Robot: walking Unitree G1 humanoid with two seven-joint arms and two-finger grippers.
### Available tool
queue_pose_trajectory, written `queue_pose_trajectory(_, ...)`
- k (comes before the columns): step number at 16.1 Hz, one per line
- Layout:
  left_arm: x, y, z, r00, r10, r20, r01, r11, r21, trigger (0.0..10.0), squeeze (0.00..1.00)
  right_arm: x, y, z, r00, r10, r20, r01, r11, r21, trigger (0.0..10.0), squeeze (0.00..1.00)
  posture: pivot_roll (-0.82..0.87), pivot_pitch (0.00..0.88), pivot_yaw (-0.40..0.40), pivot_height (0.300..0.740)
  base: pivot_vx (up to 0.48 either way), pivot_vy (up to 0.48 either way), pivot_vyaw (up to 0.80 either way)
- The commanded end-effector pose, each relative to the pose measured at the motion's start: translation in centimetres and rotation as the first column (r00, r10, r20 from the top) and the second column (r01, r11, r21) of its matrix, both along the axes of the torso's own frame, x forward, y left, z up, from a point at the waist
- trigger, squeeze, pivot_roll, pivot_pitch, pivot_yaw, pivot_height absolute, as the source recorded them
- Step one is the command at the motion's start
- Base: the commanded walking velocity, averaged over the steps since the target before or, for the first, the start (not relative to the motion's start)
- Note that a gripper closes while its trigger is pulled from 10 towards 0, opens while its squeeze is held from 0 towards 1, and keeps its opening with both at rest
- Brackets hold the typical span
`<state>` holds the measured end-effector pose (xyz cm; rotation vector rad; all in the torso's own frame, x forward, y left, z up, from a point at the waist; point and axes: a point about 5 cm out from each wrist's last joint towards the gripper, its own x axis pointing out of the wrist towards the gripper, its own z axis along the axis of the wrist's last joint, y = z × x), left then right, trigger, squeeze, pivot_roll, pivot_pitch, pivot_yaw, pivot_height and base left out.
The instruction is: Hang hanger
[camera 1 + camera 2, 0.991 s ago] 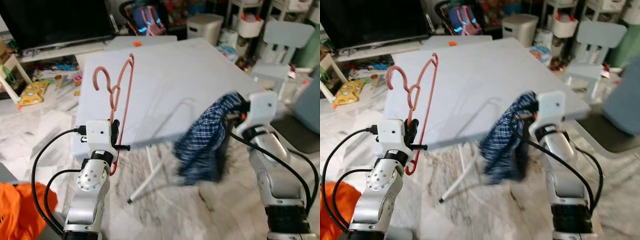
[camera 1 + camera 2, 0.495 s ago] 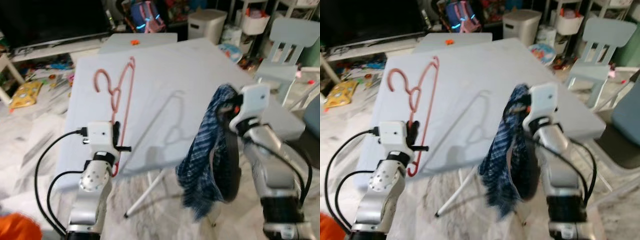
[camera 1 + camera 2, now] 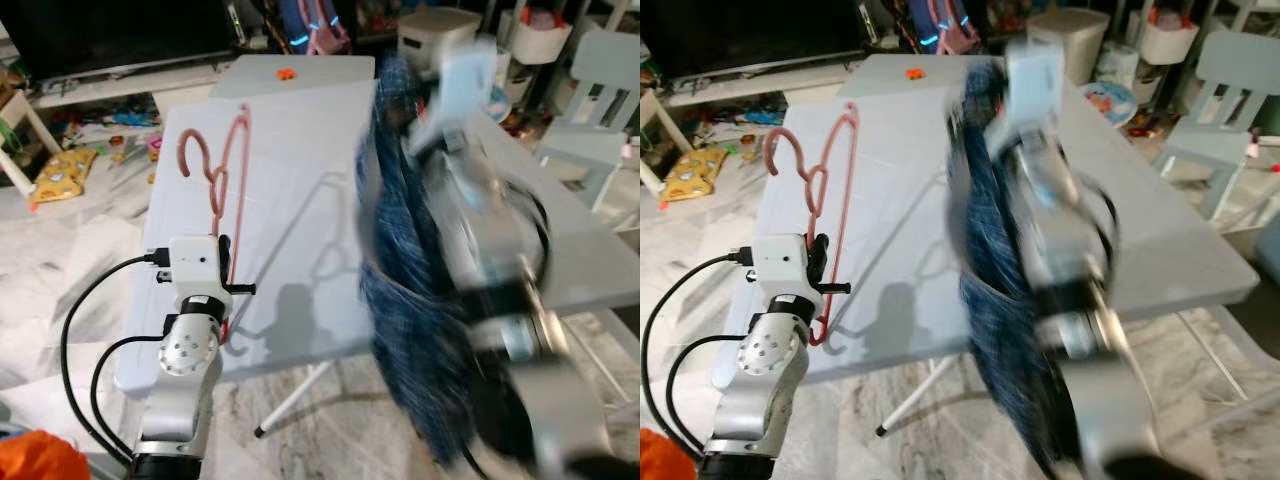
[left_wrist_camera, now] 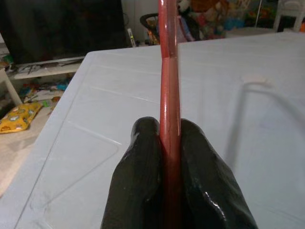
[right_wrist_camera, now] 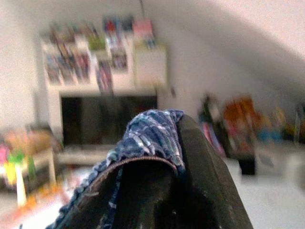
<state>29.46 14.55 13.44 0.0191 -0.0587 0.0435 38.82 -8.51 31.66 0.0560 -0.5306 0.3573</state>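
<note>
One pink hanger (image 3: 228, 190), one blue plaid garment (image 3: 405, 290), one grey table (image 3: 300, 130), two grippers: left gripper (image 4: 167, 157), right gripper (image 5: 162, 157).

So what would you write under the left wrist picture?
Left gripper pinching the pink hanger upright over the pale blue table.

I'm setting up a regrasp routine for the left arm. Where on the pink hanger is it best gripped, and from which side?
Likely low on one straight sloping arm of the pink hanger, from the side with the gripper level, with the hook pointing up, as the left gripper has it now. That rod is thin and straight, so the fingers pinch it from both sides, and the hook stays free above the grey table.
</note>
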Motion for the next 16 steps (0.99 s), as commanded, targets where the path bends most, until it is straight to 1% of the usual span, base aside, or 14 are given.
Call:
queue_pose_trajectory(1,-0.1,0.7,-0.5,0.999,0.039,-0.017,-0.038,0.999,0.018,10.0,0.0,-0.1,1.1,2.9,0.996,0.018,0.087,-0.023,0.998,0.055,10.0,0.0,-0.13,0.046,0.01,0.74,0.0,0.0,0.0)
queue_pose_trajectory(3,-0.2,0.7,-0.6,0.998,0.054,-0.017,-0.054,0.998,0.022,10.0,0.0,0.3,1.3,5.9,0.992,0.01,0.127,-0.025,0.993,0.112,10.0,0.0,-0.12,0.034,-0.005,0.74,0.0,0.0,0.0)
queue_pose_trajectory(5,-0.2,0.6,-0.5,0.998,0.07,-0.004,-0.07,0.997,0.024,10.0,0.0,0.2,1.2,8.7,0.984,0.013,0.18,-0.045,0.983,0.176,10.0,0.0,-0.11,0.025,-0.022,0.74,0.0,0.0,0.0)
queue_pose_trajectory(7,-0.3,0.6,-0.5,0.996,0.086,-0.002,-0.086,0.996,0.02,10.0,0.0,0.1,0.8,10.0,0.976,-0.01,0.216,-0.034,0.979,0.199,10.0,0.0,-0.11,0.023,-0.033,0.74,0.0,0.0,0.0)
queue_pose_trajectory(9,-0.5,0.7,-0.7,0.996,0.092,-0.006,-0.092,0.996,0.019,10.0,0.0,0.4,0.9,9.2,0.979,0.001,0.206,-0.043,0.979,0.197,10.0,0.0,-0.11,0.025,-0.037,0.74,0.0,0.0,0.0)
queue_pose_trajectory(10,-0.6,0.6,-0.8,0.996,0.093,-0.011,-0.093,0.996,0.017,10.0,0.0,1.2,1.6,5.4,0.993,-0.007,0.119,-0.001,0.998,0.069,10.0,0.0,-0.12,0.027,-0.037,0.74,0.0,0.0,0.0)
queue_pose_trajectory(11,-0.6,0.4,-0.9,0.996,0.091,-0.013,-0.091,0.996,0.015,10.0,0.0,1.8,1.9,1.9,0.999,-0.02,0.037,0.022,0.999,-0.045,10.0,0.0,-0.12,0.029,-0.037,0.74,0.0,0.0,0.0)
queue_pose_trajectory(12,-0.5,0.4,-0.8,0.996,0.089,-0.013,-0.088,0.996,0.013,10.0,0.0,2.0,1.8,-0.5,0.999,-0.031,-0.024,0.028,0.993,-0.114,10.0,0.0,-0.12,0.032,-0.032,0.74,0.0,0.0,0.0)
queue_pose_trajectory(13,-0.5,0.4,-0.9,0.996,0.087,-0.015,-0.087,0.996,0.01,10.0,0.0,2.3,1.0,-3.8,0.99,-0.076,-0.115,0.051,0.978,-0.203,10.0,0.64,-0.12,0.036,-0.026,0.74,0.0,0.0,0.0)
queue_pose_trajectory(14,-0.5,0.4,-1.0,0.997,0.08,-0.022,-0.08,0.997,0.008,10.0,0.0,2.3,-0.1,-6.4,0.976,-0.101,-0.193,0.054,0.971,-0.234,10.0,1.0,-0.13,0.04,-0.018,0.74,0.0,0.0,0.0)
queue_pose_trajectory(16,-0.4,0.0,-1.3,0.998,0.041,-0.041,-0.041,0.999,0.005,10.0,0.0,1.8,-2.7,-10.4,0.943,-0.132,-0.305,0.038,0.955,-0.295,10.0,1.0,-0.14,0.045,0.003,0.74,0.0,0.0,0.0)
